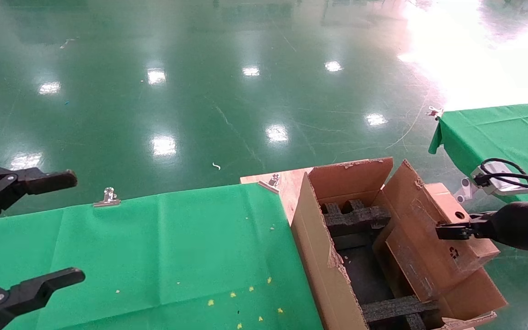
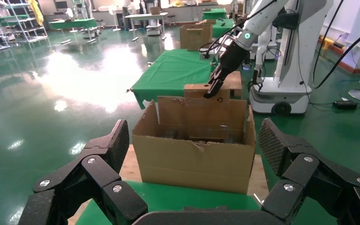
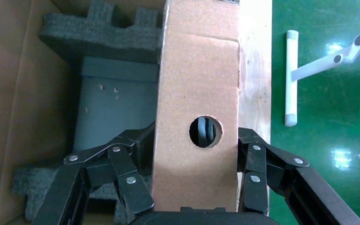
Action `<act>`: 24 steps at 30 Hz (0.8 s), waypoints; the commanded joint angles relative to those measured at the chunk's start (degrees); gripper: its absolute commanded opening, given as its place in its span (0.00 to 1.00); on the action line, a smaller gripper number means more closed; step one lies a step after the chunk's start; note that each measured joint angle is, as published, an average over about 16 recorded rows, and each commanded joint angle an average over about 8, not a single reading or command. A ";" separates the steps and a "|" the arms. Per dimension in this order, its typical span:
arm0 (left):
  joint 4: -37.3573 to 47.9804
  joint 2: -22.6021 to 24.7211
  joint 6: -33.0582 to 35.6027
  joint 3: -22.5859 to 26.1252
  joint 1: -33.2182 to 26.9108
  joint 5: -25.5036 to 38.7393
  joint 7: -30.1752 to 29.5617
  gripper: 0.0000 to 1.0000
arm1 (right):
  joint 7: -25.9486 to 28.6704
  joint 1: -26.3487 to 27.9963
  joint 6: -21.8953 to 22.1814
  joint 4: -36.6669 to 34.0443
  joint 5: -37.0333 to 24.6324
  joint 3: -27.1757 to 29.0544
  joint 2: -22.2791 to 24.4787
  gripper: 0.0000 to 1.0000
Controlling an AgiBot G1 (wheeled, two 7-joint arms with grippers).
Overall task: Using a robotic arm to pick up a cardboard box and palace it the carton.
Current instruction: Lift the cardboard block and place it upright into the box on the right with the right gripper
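in the head view the left pincer [image 1: 39, 229] is cut off at nine o'clock, only its two black fingers showing. the right pincer [image 1: 447, 230] has one finger visible against the cardboard box [image 1: 438, 243]; its other finger lies behind the box, and the arm runs out at three o'clock. the carton [image 1: 319, 256] is cropped at six o'clock, its floor partly hidden by the box. in the right wrist view the fingertips are masked by the box, and the foam inserts [image 3: 98, 33] show only in part.

Black multi-link fingers [image 3: 131, 180] with silver screws, black cable [image 1: 504, 169].
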 commanded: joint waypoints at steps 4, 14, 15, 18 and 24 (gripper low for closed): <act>0.00 0.00 0.00 0.00 0.00 0.00 0.00 1.00 | 1.30 -0.85 2.67 -0.17 -0.62 -0.32 -1.02 0.00; 0.00 0.00 0.00 0.00 0.00 0.00 0.00 1.00 | 5.66 -0.22 3.26 -0.59 -6.25 -0.59 -2.51 0.00; 0.00 0.00 0.00 0.00 0.00 0.00 0.00 1.00 | 6.22 -0.22 3.24 -0.50 -6.89 -0.68 -2.67 0.00; 0.00 0.00 0.00 0.00 0.00 0.00 0.00 1.00 | 7.79 -0.50 3.41 -0.18 -8.33 -1.01 -3.19 0.00; 0.00 0.00 0.00 0.01 0.00 0.00 0.00 1.00 | 9.98 -2.14 4.65 0.14 -9.80 -1.91 -4.68 0.00</act>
